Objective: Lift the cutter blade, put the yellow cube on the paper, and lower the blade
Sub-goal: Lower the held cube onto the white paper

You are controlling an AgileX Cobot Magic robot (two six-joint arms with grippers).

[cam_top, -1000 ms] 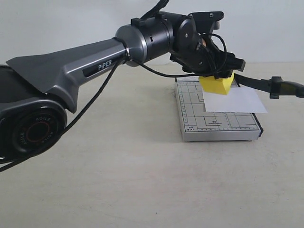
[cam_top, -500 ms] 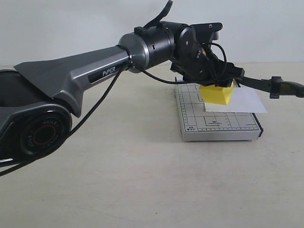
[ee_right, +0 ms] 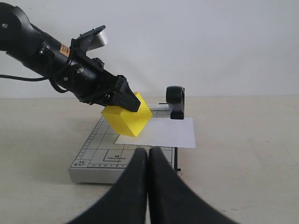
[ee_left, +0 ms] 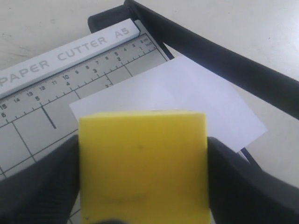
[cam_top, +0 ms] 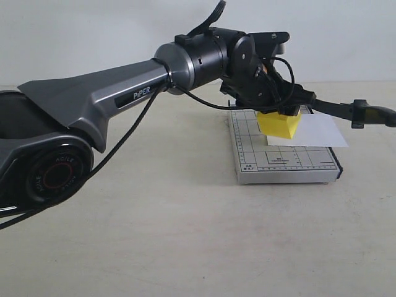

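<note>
Left claw [cam_top: 278,112] clamps yellow cube [cam_top: 279,125], tilted, over paper [cam_top: 315,133] on trimmer board [cam_top: 253,154]. Cutter blade [cam_top: 337,109] raised off board. Right claw [ee_right: 148,161] pinched closed, empty, apart from board.

From my station I see a plain, matte beige tabletop [cam_top: 185,235] running back to a bare, pale wall [cam_top: 93,37]. The light looks soft and even to me, casting only faint shadows.
</note>
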